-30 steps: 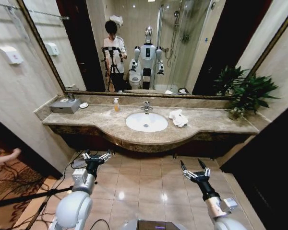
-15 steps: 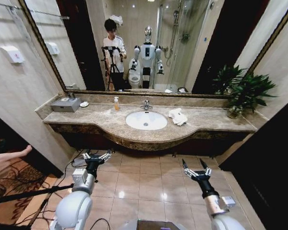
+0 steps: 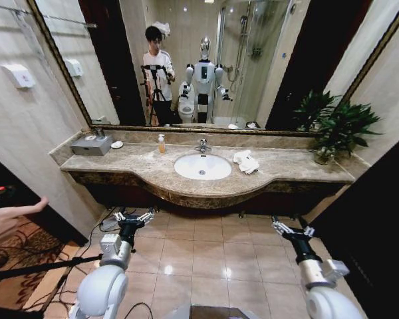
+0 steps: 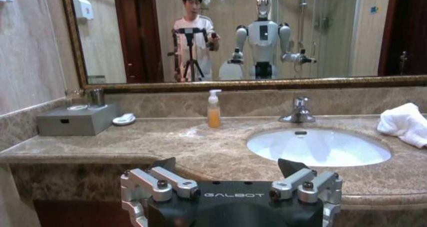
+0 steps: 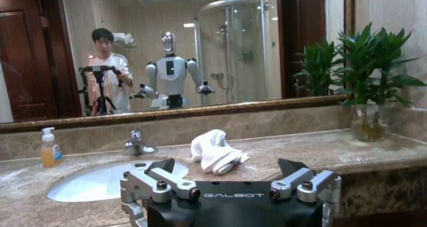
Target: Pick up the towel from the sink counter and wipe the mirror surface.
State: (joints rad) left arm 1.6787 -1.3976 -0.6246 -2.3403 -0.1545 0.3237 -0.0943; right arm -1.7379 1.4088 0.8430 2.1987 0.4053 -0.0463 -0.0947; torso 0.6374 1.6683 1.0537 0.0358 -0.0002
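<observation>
Bathroom setup: marble bench (image 3: 153,174) runs along the wall with a white basin (image 3: 202,167) in the middle and a chrome faucet (image 3: 202,145) behind it, and the big framed mirror (image 3: 186,60) spans above. White towel (image 3: 246,161) lies crumpled on the bench just right of the basin, nothing touching it. Soap bottle (image 3: 161,143) sits left of the faucet, grey box (image 3: 90,145) at the far left end, potted plant (image 3: 336,129) at the far right. Left gripper (image 3: 134,217) and right gripper (image 3: 293,230) both hang low over the tiled floor, short of the bench, fingers spread wide and holding nothing.
</observation>
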